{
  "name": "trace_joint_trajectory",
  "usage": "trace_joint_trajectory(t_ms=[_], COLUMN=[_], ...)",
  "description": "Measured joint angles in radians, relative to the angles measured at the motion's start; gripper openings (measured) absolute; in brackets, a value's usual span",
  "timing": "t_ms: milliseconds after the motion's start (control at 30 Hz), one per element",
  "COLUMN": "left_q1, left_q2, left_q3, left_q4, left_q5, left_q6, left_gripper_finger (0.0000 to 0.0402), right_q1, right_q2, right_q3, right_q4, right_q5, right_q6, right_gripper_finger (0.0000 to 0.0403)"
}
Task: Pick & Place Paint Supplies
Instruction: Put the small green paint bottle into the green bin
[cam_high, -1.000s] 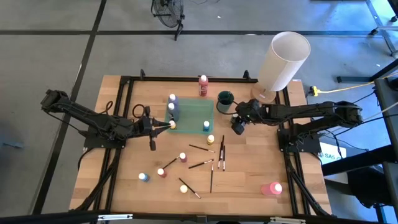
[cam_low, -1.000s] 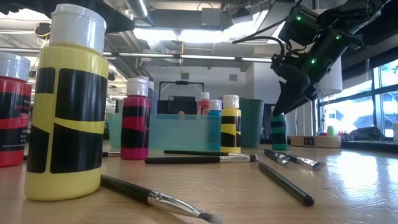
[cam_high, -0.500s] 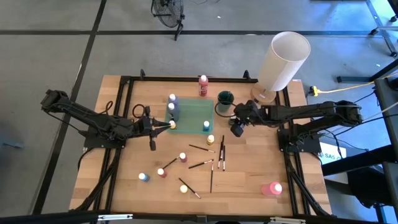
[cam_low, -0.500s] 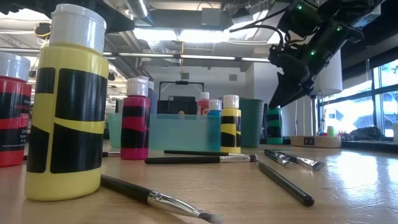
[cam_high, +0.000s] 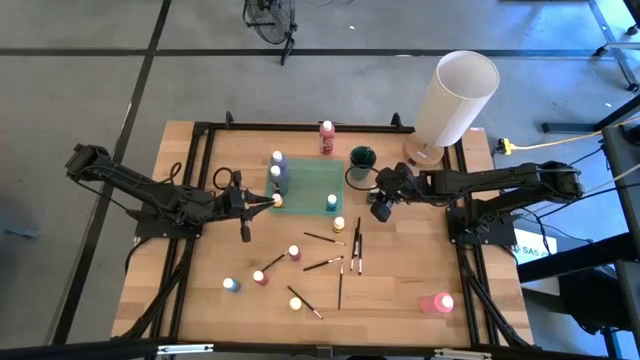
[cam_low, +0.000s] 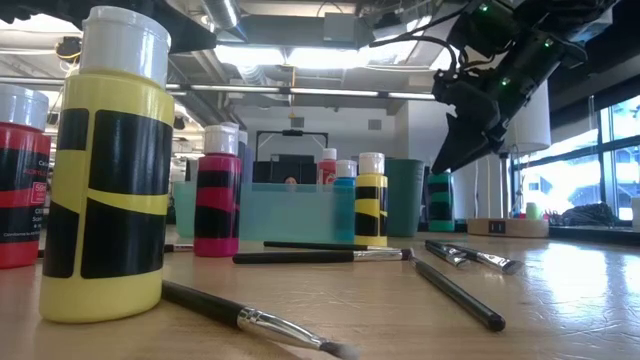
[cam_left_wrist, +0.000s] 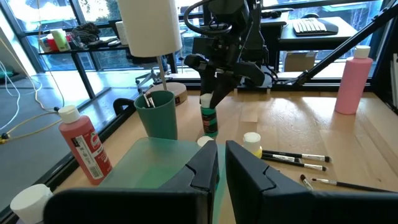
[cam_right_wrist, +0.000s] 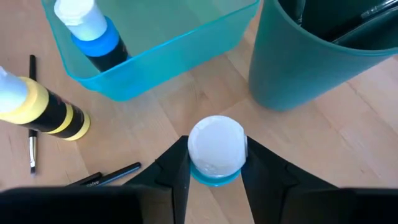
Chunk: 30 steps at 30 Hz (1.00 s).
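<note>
My right gripper (cam_high: 380, 208) is shut on a small green bottle (cam_left_wrist: 210, 121) with a white cap. It is right of the teal bin (cam_high: 310, 182) and near the dark green cup (cam_high: 361, 160). My left gripper (cam_high: 264, 203) hovers shut at the bin's left edge with nothing between its fingers (cam_left_wrist: 205, 171). A yellow-topped bottle (cam_high: 277, 200) stands just beyond its tips. Two purple bottles (cam_high: 277, 168) and a blue one (cam_high: 331, 203) stand in the bin. Loose bottles (cam_high: 294, 253) and thin brushes (cam_high: 340, 262) stand and lie on the near half of the table. My right gripper pinches the green bottle's white cap (cam_right_wrist: 214, 146) between its two fingers (cam_right_wrist: 177, 165), one on either side. The fingers slant down at it from the table's right. The bottle hangs upright below them, a little clear of the table.
A big white cylinder (cam_high: 455, 95) stands at the far right corner and a red bottle (cam_high: 327, 135) behind the bin. A large pink bottle (cam_high: 437, 303) stands at the near right. Brushes stand in the dark green cup. Bare wood lies right of the brushes.
My right gripper has carried the green bottle a little toward the table's left and slightly upward, then held still. The bottle has stayed upright in the hold.
</note>
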<state>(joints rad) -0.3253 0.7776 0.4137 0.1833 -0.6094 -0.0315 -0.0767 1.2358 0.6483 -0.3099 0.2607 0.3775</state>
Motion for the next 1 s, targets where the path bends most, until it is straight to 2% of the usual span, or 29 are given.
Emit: trace_joint_trajectory(t_ms=[400, 600, 900, 1000], left_q1=[0.0, 0.0, 0.0, 0.0], left_q2=[0.0, 0.0, 0.0, 0.0], left_q3=[0.0, 0.0, 0.0, 0.0], left_q4=[0.0, 0.0, 0.0, 0.0], left_q5=[0.0, 0.0, 0.0, 0.0], left_q6=[0.0, 0.0, 0.0, 0.0], left_gripper_finger=[0.0042, 0.0058, 0.0089, 0.0099], right_q1=[0.0, 0.005, 0.073, 0.091], right_q2=[-0.001, -0.006, -0.006, -0.006], right_q3=[0.002, 0.06, 0.116, 0.148], right_q4=[-0.003, -0.087, -0.122, -0.182], right_q5=[-0.003, -0.002, -0.002, -0.002], right_q6=[0.005, 0.015, 0.019, 0.023], right_gripper_finger=[0.0121, 0.0121, 0.0121, 0.0121])
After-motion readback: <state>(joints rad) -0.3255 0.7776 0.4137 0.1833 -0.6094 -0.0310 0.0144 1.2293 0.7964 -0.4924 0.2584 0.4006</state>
